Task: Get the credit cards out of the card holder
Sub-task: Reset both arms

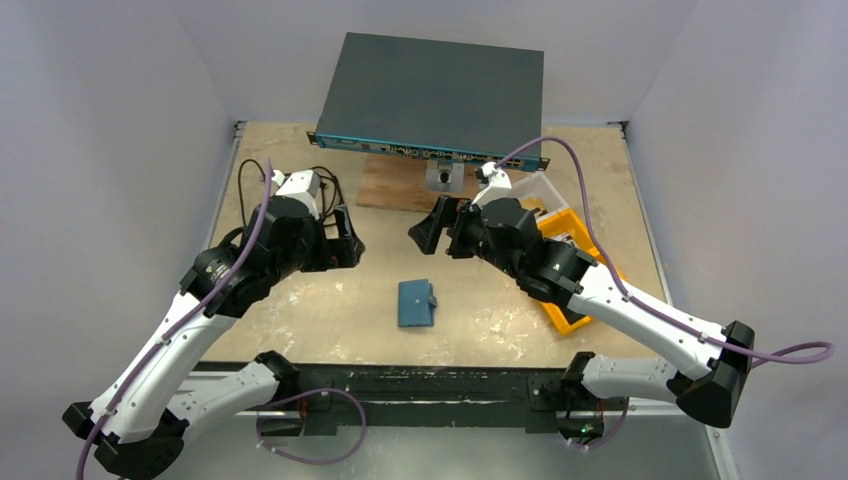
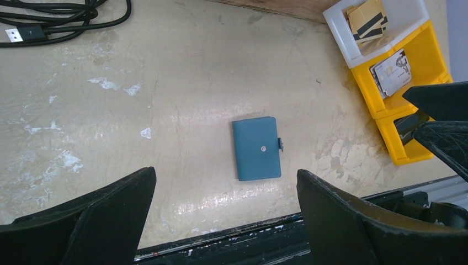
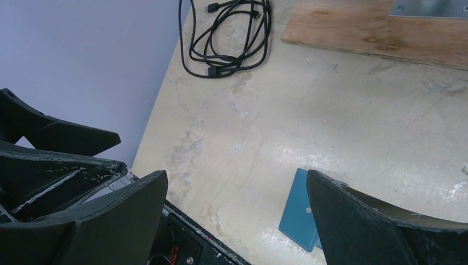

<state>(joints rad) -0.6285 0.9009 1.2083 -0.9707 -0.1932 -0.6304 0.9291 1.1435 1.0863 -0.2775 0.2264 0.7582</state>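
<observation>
The teal-blue card holder (image 1: 417, 304) lies shut but unsnapped on the table, midway between the two arms, also in the left wrist view (image 2: 256, 148) and, half behind a finger, in the right wrist view (image 3: 297, 212). Its inside is hidden. A silvery credit card (image 2: 391, 72) lies in the orange bin (image 2: 411, 52). My left gripper (image 1: 345, 240) (image 2: 225, 174) hangs open above the table, left of and beyond the holder, nothing between its fingers. My right gripper (image 1: 430, 228) (image 3: 236, 175) is open too, just beyond the holder, facing the left one.
A clear tub (image 2: 342, 33) holding tan striped cards (image 2: 365, 22) stands behind the orange bin at the right. A black cable (image 3: 229, 33) is coiled at the back left. A dark flat box (image 1: 430, 95) rests on a wooden board (image 3: 375, 27) at the back.
</observation>
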